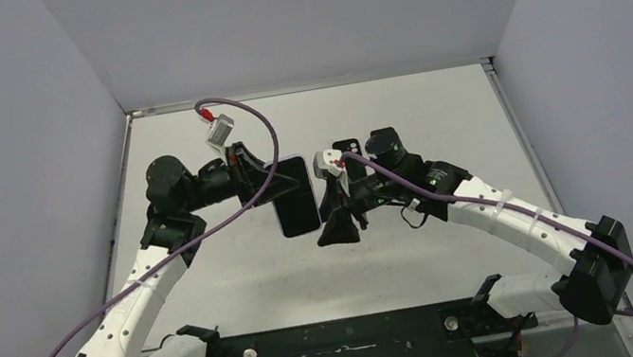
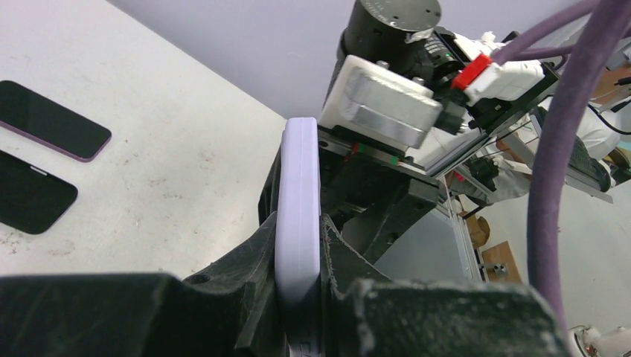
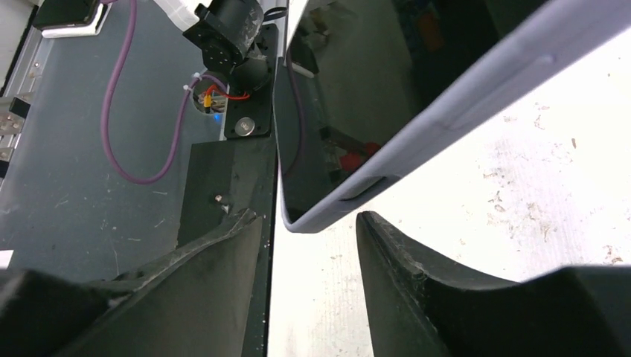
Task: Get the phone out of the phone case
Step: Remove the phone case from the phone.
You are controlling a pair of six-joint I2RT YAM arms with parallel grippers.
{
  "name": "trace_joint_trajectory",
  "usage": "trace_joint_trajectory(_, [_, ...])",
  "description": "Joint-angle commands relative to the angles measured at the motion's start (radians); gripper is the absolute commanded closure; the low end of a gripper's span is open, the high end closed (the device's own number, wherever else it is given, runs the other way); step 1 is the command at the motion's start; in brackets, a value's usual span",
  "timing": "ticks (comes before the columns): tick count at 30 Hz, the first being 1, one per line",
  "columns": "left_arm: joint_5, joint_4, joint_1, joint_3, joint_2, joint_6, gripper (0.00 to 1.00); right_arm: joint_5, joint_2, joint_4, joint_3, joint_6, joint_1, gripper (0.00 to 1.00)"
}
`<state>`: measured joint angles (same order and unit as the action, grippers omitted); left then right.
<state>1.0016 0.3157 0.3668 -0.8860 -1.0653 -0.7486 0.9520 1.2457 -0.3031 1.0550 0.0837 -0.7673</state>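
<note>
The phone (image 1: 294,196), dark screen up, sits in a lavender phone case (image 2: 298,186) and is held above the table. My left gripper (image 1: 262,183) is shut on the case's edge; in the left wrist view its fingers (image 2: 257,249) clamp the case's thin side from both sides. My right gripper (image 1: 335,217) stands open just right of the phone. In the right wrist view the case's corner (image 3: 316,220) hangs at the mouth of the open right gripper (image 3: 306,223), touching neither finger. The glossy screen (image 3: 350,97) reflects the room.
Two dark phones (image 2: 52,128) (image 2: 30,199) lie flat on the white table (image 2: 171,171) in the left wrist view. Another dark phone (image 1: 348,147) lies behind the right wrist. A purple cable (image 1: 237,110) loops over the left arm. Walls enclose three sides.
</note>
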Motion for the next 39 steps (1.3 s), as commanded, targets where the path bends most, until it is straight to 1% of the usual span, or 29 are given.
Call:
trace_joint_trajectory(1, [0.028,0.108,-0.002,-0.014,0.039,-0.022,1.0,0.044,0.019,0.057,0.046,0.001,-0.004,0.52])
trace_joint_trajectory(4, [0.031,0.098,-0.002,-0.012,0.039,-0.014,1.0,0.055,0.021,0.062,0.053,-0.003,-0.004,0.56])
trace_joint_trajectory(10, [0.02,0.058,-0.002,-0.013,0.041,0.03,1.0,0.069,0.016,0.075,0.058,-0.017,-0.003,0.56])
trace_joint_trajectory(15, [0.017,0.051,-0.002,-0.009,0.037,0.037,1.0,0.067,0.014,0.081,0.056,-0.022,-0.003,0.57])
trace_joint_trajectory(17, [0.018,0.052,-0.002,-0.011,0.039,0.038,1.0,0.067,0.016,0.082,0.056,-0.022,-0.001,0.61])
trace_joint_trajectory(21, [0.025,0.045,-0.001,-0.012,0.046,0.05,1.0,0.065,0.026,0.089,0.058,-0.026,0.002,0.72])
trace_joint_trajectory(23, [0.031,0.042,0.0,-0.011,0.051,0.058,1.0,0.059,0.035,0.087,0.062,-0.03,0.003,0.78])
trace_joint_trajectory(25, [0.039,0.036,0.0,-0.012,0.056,0.062,1.0,0.054,0.045,0.08,0.066,-0.027,0.003,0.87])
trace_joint_trajectory(28, [0.055,0.025,0.0,-0.02,0.056,0.061,1.0,0.037,0.056,0.05,0.077,0.007,0.003,0.99])
trace_joint_trajectory(29, [0.066,0.022,0.0,-0.024,0.053,0.054,1.0,0.025,0.059,0.032,0.08,0.023,0.003,1.0])
trace_joint_trajectory(35, [0.149,0.044,0.001,-0.043,0.014,-0.033,1.0,-0.071,0.076,-0.067,0.115,0.171,-0.003,1.0])
trace_joint_trajectory(39, [0.192,0.102,0.001,-0.038,0.004,-0.106,1.0,-0.154,0.076,-0.079,0.134,0.249,-0.009,1.0])
